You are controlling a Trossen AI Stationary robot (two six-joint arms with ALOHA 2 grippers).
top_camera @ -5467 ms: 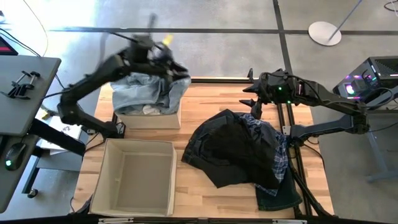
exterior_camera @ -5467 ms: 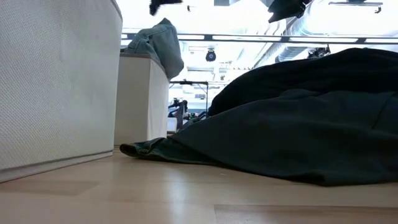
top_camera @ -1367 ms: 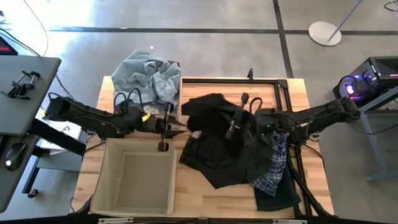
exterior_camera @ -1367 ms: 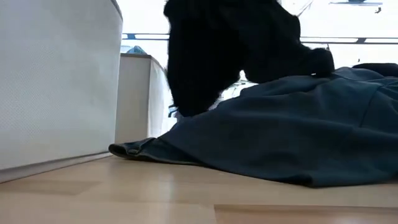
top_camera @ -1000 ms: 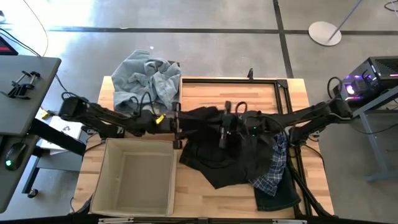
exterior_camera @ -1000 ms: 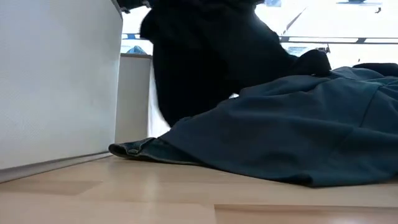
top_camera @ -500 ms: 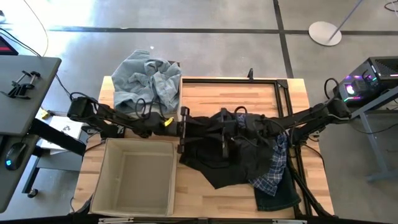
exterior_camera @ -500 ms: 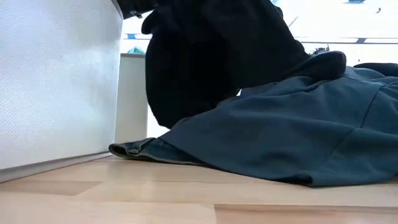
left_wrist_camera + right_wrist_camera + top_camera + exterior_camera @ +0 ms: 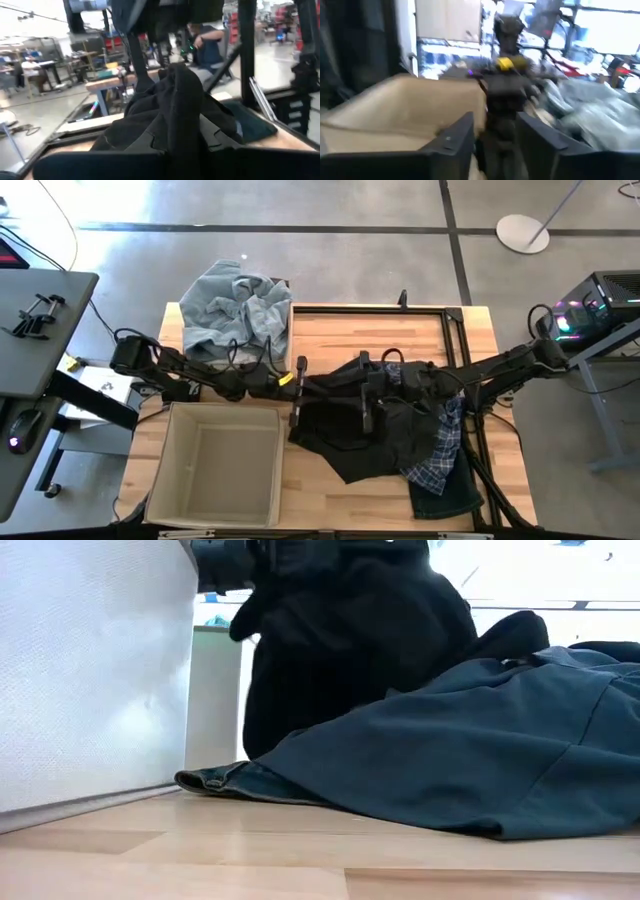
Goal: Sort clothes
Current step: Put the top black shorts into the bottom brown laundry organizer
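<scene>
A black garment point(image 9: 335, 385) is held up by my left gripper alone over the table's middle and hangs down in the low view point(image 9: 340, 660). My left gripper point(image 9: 299, 390) is shut on its left end, beside the near bin's far right corner. My right gripper point(image 9: 365, 402) is partly open at its right part. Under it a pile of dark clothes point(image 9: 385, 445) lies on the table: a dark blue-green garment point(image 9: 470, 760), dark denim point(image 9: 445, 495) and navy-white plaid point(image 9: 440, 455). Pale denim clothes point(image 9: 235, 305) fill the far bin. My left gripper pinches a thick upright fold of the black garment point(image 9: 175, 107) between its two fingers, coming level from the table's left. The cloth rises in front of the fingers and sags toward the other gripper. How many layers it holds I cannot tell. My right gripper has nothing between its two fingers point(image 9: 457, 137), coming level from the table's right. The black garment hangs slack below my left gripper in the low view, its lower part reaching the pile.
An empty beige bin point(image 9: 215, 465) stands at the near left, its wall close in the low view point(image 9: 90, 670). The far bin point(image 9: 285, 345) stands behind it. A black frame point(image 9: 455, 330) runs along the table's far and right edges. A person sits beyond the table point(image 9: 205, 42).
My left gripper has moved toward the near edge, up to the black garment. My right gripper has shifted a little toward the near edge. The garment has come up off the pile and now hangs higher, from my left gripper.
</scene>
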